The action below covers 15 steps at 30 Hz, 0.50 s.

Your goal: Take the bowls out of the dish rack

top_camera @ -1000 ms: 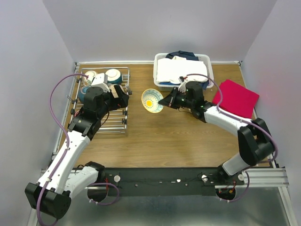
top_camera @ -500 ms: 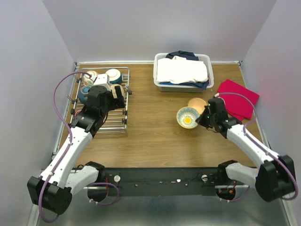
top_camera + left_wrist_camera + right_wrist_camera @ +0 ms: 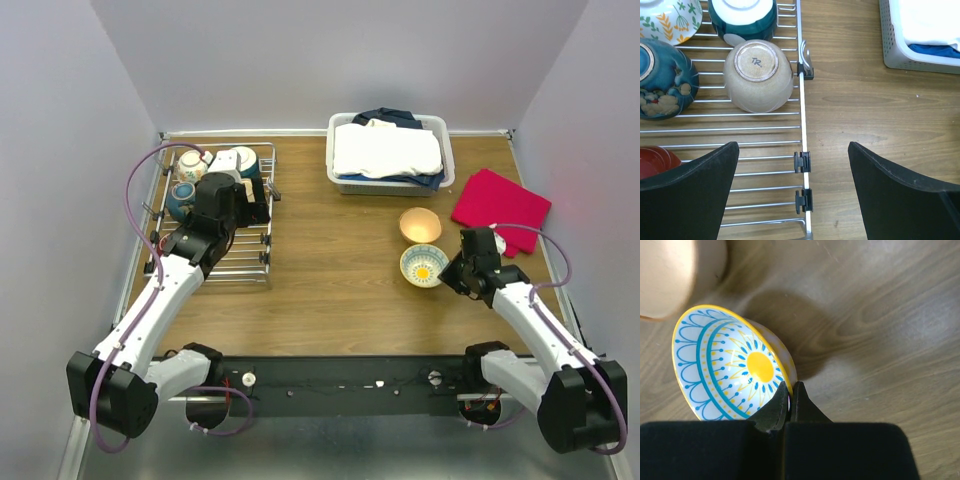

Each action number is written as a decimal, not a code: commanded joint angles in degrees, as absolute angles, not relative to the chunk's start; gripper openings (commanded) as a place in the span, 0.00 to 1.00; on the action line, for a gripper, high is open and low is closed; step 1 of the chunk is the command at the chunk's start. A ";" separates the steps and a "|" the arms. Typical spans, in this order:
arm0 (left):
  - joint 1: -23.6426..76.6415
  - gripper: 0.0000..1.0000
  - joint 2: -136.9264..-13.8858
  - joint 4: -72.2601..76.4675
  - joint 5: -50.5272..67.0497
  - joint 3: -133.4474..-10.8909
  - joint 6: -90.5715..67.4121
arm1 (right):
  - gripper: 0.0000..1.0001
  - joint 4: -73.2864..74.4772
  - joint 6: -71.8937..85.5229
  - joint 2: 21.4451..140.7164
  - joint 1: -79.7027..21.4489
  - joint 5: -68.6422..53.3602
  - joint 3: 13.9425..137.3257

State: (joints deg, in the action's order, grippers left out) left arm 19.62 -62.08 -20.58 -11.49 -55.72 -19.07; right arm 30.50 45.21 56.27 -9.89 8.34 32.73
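One cream bowl (image 3: 419,224) sat out on the table (image 3: 330,260). The sun-patterned bowl (image 3: 735,365) was tilted close to the wood, its rim pinched in the right pincer (image 3: 790,390), just ahead of its tips. Five bowls looked left to unload in the dish rack (image 3: 801,120). The upturned beige bowl (image 3: 758,75) lay ahead-left of the wide-spread left pincer (image 3: 792,145).
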 commanded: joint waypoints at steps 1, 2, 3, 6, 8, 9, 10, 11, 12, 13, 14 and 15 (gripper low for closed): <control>19.60 0.99 -62.23 -19.07 -12.21 -57.92 -16.96 | 0.01 27.42 48.95 55.02 -9.05 2.64 29.01; 19.51 0.99 -62.14 -19.25 -12.39 -57.92 -16.88 | 0.01 27.94 49.13 54.67 -9.14 2.46 28.57; 19.60 0.99 -62.14 -19.34 -12.48 -57.92 -16.70 | 0.01 28.38 49.30 54.23 -9.05 2.72 27.69; 19.60 0.99 -61.96 -19.25 -12.74 -57.48 -16.61 | 0.01 29.09 50.36 52.74 -9.05 3.25 25.76; 19.60 0.99 -62.05 -19.42 -12.83 -57.30 -16.61 | 0.01 27.52 51.06 52.64 -9.05 2.90 24.70; 19.60 0.99 -62.14 -19.42 -12.75 -57.30 -16.61 | 0.01 27.16 52.02 52.82 -8.97 2.99 24.26; 19.60 0.99 -62.31 -19.51 -13.01 -57.48 -16.61 | 0.01 26.81 52.47 53.08 -8.96 3.16 23.74; 19.60 0.99 -62.31 -19.86 -13.01 -57.65 -16.61 | 0.02 26.55 52.73 53.52 -8.96 3.60 23.56; 19.60 0.99 -62.40 -20.12 -13.18 -57.74 -16.52 | 0.06 26.46 52.91 53.44 -9.05 3.78 23.47; 19.60 0.99 -62.49 -20.39 -13.71 -58.09 -16.52 | 0.10 26.54 53.00 53.26 -9.05 4.04 23.38; 19.60 0.99 -62.58 -20.83 -13.88 -58.27 -16.44 | 0.21 26.98 52.91 52.48 -8.97 4.91 23.55; 19.60 0.99 -62.58 -21.18 -14.23 -58.36 -16.35 | 0.28 27.42 52.74 51.69 -9.05 5.36 23.82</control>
